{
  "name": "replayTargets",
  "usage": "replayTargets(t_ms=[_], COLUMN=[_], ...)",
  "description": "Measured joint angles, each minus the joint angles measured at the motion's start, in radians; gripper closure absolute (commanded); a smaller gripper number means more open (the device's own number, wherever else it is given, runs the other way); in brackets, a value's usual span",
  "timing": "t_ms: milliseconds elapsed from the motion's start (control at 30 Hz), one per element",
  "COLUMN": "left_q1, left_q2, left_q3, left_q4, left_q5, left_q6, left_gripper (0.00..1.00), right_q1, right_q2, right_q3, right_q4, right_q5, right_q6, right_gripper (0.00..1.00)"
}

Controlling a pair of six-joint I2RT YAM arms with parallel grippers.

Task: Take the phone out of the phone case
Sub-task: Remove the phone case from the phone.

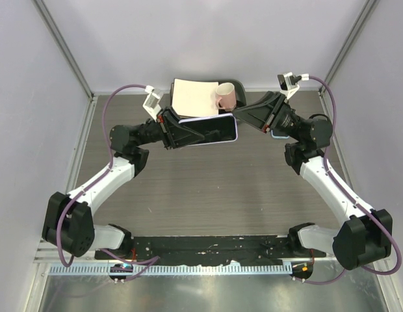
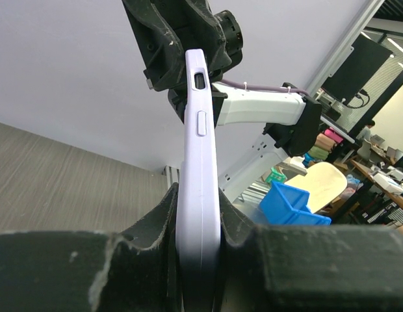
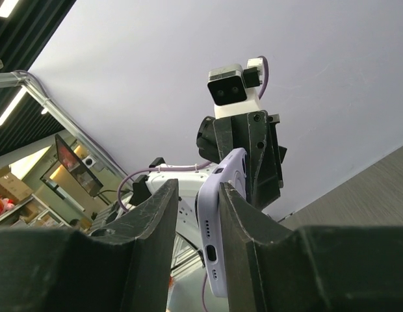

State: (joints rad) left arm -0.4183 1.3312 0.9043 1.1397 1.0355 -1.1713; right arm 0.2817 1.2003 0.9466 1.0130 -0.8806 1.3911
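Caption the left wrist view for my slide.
Lilac-cased phone clamped edge-on between the left jaws, its far end reaching the right arm's jaws.

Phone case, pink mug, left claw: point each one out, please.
phone case (image 3: 213, 240): right wrist view, its bottom end, just above the port.
pink mug (image 1: 225, 99): top external view, its outer wall.
left claw (image 2: 199, 201): left wrist view, midway between its fingertips, where the phone case is clamped.

The pale lilac phone case (image 2: 200, 195), dark phone (image 1: 218, 128) seated inside, hangs lengthwise in mid-air, tilted on edge.
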Motion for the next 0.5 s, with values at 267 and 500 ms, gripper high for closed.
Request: replayTargets(t_ms=[267,500], left_q1=[0.0,0.0], left_q2=[0.01,0.016], left_q3=[0.0,0.0], left_q4=[0.0,0.0], left_q5=[0.001,0.001], left_q6=[0.0,0.0], left_gripper=[1.0,1.0], right_q1=[0.009,0.013], right_q2=[0.006,0.013], right_q3=[0.0,0.0], right_q4=[-0.032,-0.062], right_q5=[0.013,0.023], right_q6=[-0.024,-0.045], right_gripper=[0.63,0.76])
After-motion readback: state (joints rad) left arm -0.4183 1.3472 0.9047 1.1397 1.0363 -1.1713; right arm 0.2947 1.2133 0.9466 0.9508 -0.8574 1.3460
